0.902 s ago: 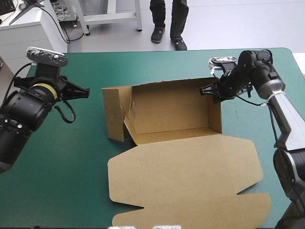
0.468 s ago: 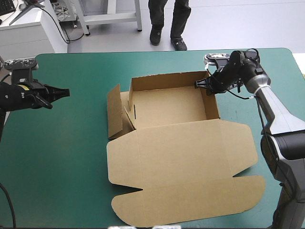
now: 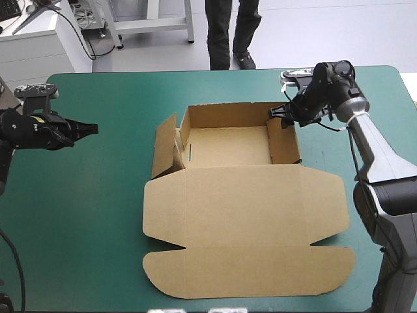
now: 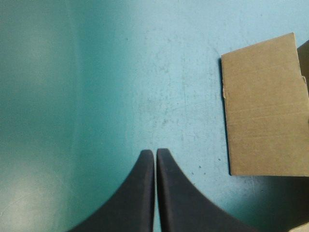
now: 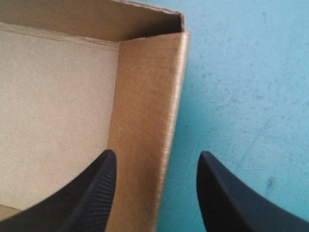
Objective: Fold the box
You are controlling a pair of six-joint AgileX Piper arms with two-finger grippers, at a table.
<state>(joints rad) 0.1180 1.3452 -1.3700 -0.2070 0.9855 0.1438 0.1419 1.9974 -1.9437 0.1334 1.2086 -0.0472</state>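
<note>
Here one box [image 3: 241,222] lies open; left hand [image 4: 154,152] pressed together, right hand [image 5: 157,157] spread astride one wall [image 5: 145,96].

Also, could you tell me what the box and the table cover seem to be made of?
The box looks like matte brown cardboard: cut flap edges, straight creases, walls holding their fold. The table cover looks like a smooth teal-green sheet, perhaps rubber or vinyl: faint scuffs and soft sheen.

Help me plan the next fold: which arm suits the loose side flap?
Left, probably: the left gripper, shut, points toward that flap; the right gripper, open, straddles the box's opposite wall.
</note>
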